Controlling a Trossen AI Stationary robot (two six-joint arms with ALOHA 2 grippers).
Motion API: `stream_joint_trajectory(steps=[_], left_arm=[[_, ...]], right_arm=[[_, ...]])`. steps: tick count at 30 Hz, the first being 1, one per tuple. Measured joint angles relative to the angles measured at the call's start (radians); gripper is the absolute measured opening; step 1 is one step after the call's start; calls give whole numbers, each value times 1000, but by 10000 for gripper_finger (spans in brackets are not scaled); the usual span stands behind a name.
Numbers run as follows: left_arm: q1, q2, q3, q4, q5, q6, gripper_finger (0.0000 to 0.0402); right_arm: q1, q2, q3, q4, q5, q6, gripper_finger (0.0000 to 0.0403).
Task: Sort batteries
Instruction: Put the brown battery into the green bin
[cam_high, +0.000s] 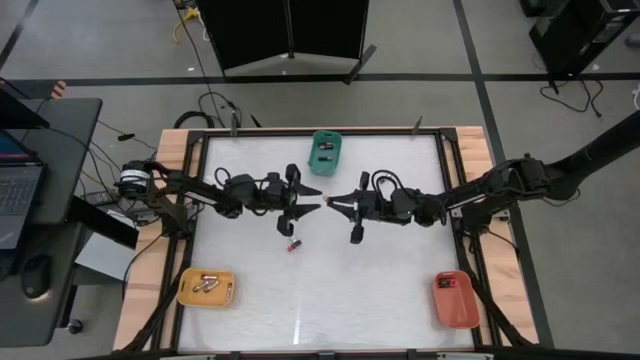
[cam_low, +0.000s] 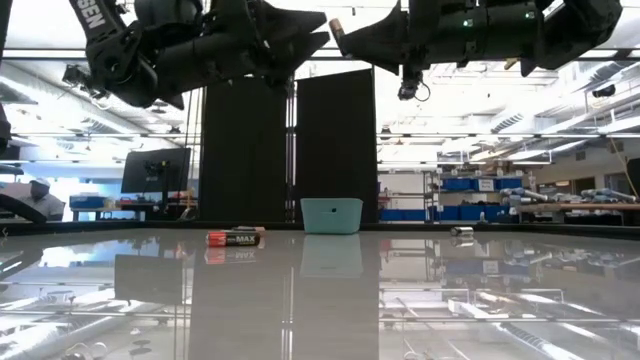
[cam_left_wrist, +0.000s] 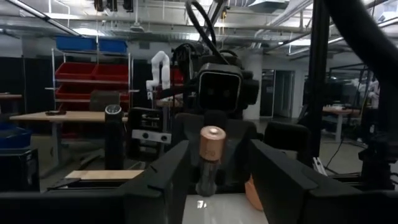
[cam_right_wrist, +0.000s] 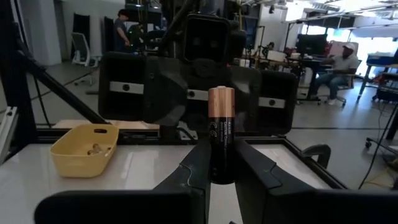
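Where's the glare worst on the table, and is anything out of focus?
Low view: the glossy table mirrors the ceiling lights, the teal tray and the battery on the table. Left wrist view: the copper-topped battery looks soft. Right wrist view: the same battery is sharp.

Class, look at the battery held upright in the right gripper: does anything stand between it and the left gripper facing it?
Nothing visible does. The battery, clamped in the right gripper, faces the open left gripper across a bare gap above the table.
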Motion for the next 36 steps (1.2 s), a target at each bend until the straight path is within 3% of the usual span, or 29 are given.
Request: stream_joint_trajectory(steps=[7,23,36], left_arm=[[-1,1,45,-68,3,2,182],[-6,96,120,-43,30,26,180],[-5,103,108,-6,56,29,76]], right_arm=[[0,0,0,0,0,-10,55],[0,0,0,-5,3,-24,55],[1,0,0,-9,-7,-28,55]])
